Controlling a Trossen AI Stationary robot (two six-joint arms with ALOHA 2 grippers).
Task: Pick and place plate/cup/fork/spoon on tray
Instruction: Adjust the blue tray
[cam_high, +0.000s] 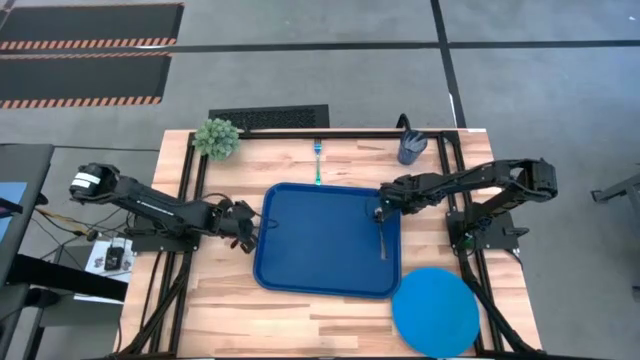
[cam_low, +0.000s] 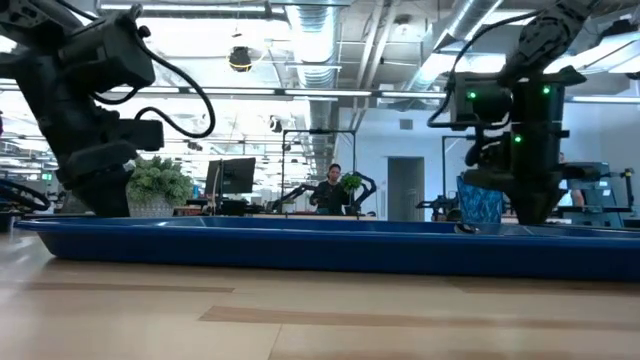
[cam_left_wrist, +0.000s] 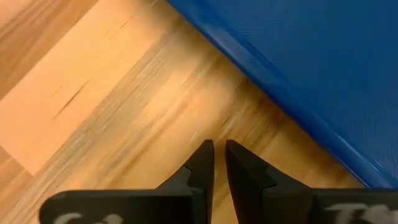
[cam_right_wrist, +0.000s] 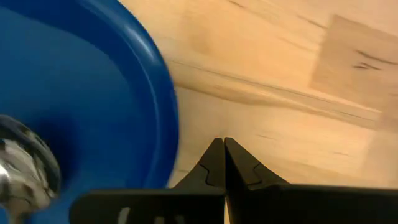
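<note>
The dark-blue tray (cam_high: 320, 250) lies mid-table. The spoon (cam_high: 382, 238) lies in it along its right side, with its silver bowl (cam_right_wrist: 25, 171) toward the far right corner. The fork (cam_high: 318, 162) lies on the table beyond the tray's far edge. The cup (cam_high: 411, 148) stands upright at the far right. The bright-blue plate (cam_high: 435, 310) lies flat at the near right. My left gripper (cam_left_wrist: 219, 155) is shut and empty, low over the wood beside the tray's left rim (cam_left_wrist: 292, 106). My right gripper (cam_right_wrist: 224, 155) is shut and empty, over the wood just outside the tray's far right corner (cam_right_wrist: 163, 118).
A small green plant (cam_high: 217, 137) stands at the table's far left corner. A black frame runs along the table's left, far and right sides (cam_high: 440, 160). Bare wood (cam_high: 300, 320) shows at the near side, left of the plate.
</note>
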